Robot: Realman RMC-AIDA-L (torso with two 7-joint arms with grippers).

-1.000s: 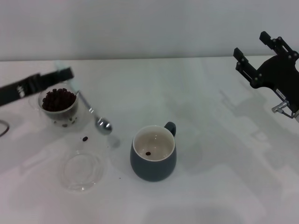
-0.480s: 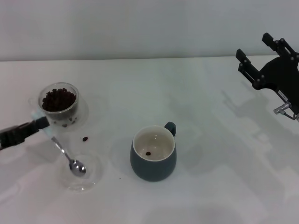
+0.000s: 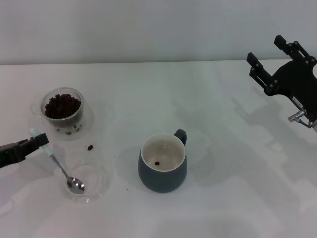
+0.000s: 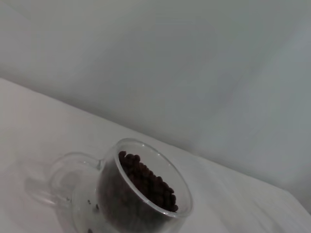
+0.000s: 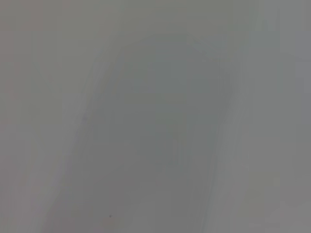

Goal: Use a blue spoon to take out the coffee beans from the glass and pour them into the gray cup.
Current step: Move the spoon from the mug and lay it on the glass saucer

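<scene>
My left pincer (image 3: 37,141), gripping the blue spoon (image 3: 59,165), has swung its empty bowl from the glass (image 3: 62,112) down over the dish (image 3: 88,182) at lower left; right pincer (image 3: 277,64) parked open.

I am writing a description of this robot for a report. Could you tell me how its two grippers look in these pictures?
The right gripper is matte black, with two blocky fingers on a wide angular body, and a small silver metal fitting under that body. Of the left gripper only a narrow, dark, bar-shaped tip enters the head view at the left edge. No markings can be read on either.
</scene>
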